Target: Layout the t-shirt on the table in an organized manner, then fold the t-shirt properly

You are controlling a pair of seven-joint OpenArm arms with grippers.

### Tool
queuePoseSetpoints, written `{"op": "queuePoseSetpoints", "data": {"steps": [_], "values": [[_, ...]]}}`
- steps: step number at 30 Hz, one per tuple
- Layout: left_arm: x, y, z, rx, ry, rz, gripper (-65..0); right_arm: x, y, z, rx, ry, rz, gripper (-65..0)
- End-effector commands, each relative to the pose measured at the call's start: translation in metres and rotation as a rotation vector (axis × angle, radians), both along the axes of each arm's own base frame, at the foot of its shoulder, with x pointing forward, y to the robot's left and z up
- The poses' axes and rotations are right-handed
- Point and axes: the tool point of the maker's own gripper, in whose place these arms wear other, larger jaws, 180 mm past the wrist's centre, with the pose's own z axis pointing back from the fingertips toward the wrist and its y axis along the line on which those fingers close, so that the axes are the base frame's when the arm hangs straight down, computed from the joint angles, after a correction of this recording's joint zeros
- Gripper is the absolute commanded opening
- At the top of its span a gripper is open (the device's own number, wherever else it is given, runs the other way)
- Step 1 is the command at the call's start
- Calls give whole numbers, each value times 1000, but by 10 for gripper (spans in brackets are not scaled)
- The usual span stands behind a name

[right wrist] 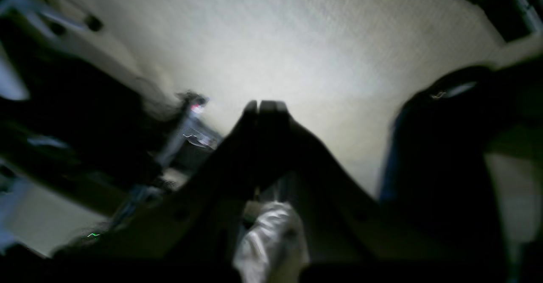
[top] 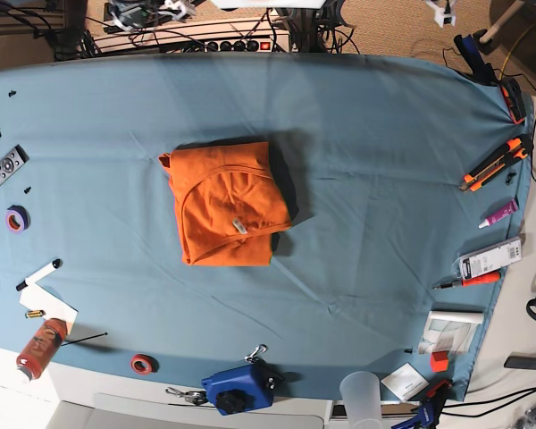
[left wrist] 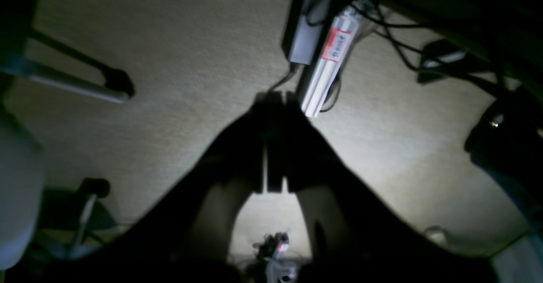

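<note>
Left margin: remote (top: 4, 170), purple tape roll (top: 16, 218), black marker (top: 38, 273), red bottle (top: 39, 349). Near edge: red tape roll (top: 143, 364), blue device (top: 239, 390), clear cup (top: 362, 396). Right side: orange utility knife (top: 495, 163), pink tube (top: 499, 214).

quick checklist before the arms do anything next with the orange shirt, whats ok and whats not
1. T-shirt folded into a compact block: ok, though its edges are a little uneven.
2. T-shirt fully on the table, away from the edges: ok.
3. Space around the shirt free of tools: ok; the remote and the purple tape roll lie at the margins.
4. Left claw empty: ok, shut on nothing, facing carpet.
5. Right claw empty: ok, shut, no cloth in it.
6. Arm positions relative to the table: clear of it, neither shows in the base view.
</note>
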Motion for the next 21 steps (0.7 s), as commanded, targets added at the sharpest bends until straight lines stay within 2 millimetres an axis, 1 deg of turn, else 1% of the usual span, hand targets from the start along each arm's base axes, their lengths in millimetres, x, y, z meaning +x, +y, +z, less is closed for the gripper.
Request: {"op": "queuePoseSetpoints", "data": {"steps": [1, 4, 6, 8, 10, 17, 21], "values": [[-14, -2, -1, 7, 13, 0, -650, 1, -3, -2, 4, -4, 19, -650], [-19, -18, -6, -7, 0, 16, -650, 15, -3, -13, -13, -66, 57, -650], [-16, -26, -8, -19, -6, 17, -650, 24, -6, -21, -38, -131, 93, -650], [-10, -29, -8, -24, -26, 16, -650, 37, -7, -29, -45, -229, 147, -650], [-5, -30, -8, -22, -42, 17, -650, 45, -7, -32, -56, -291, 191, -650], [1, -28, -7, -15, -65, 17, -650, 46, -2, -34, -48, -308, 211, -650], [7, -26, -6, -7, -97, 22, -650, 46, 9, -35, -31, -310, 204, -650]]}}
